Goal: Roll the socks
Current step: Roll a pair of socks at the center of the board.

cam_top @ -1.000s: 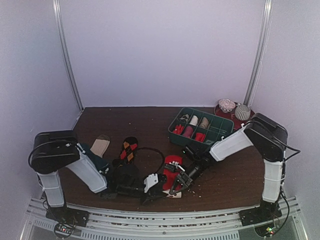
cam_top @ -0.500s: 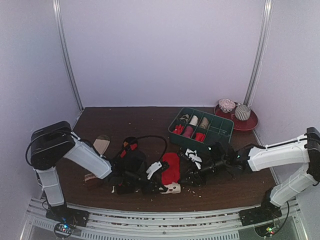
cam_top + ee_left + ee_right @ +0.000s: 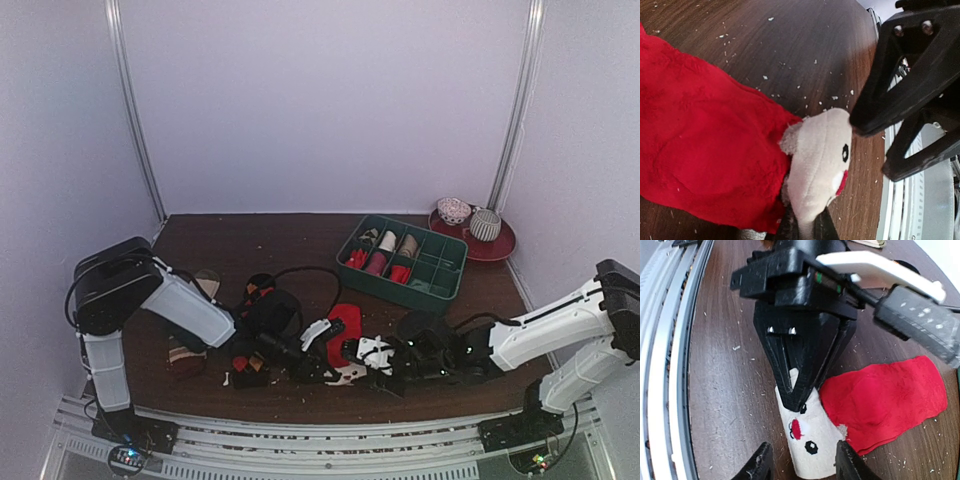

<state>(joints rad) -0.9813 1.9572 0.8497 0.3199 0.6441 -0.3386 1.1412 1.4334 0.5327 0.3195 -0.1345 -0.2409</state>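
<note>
At the near edge of the dark wooden table (image 3: pixel 765 45), the left gripper (image 3: pixel 805 227) pinches the beige cuff (image 3: pixel 817 155) of the bright red fabric sock (image 3: pixel 705 150), apparently to anchor it. The right gripper (image 3: pixel 802 465) stands spread astride that cuff, probably ready to start the roll.

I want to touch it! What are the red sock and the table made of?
The red sock looks like soft plush or fleece: matte, fuzzy nap, loose folds. Its beige cuff seems similar fabric. The table looks like wood or wood-look laminate: dark brown grain streaks, slight sheen.
</note>
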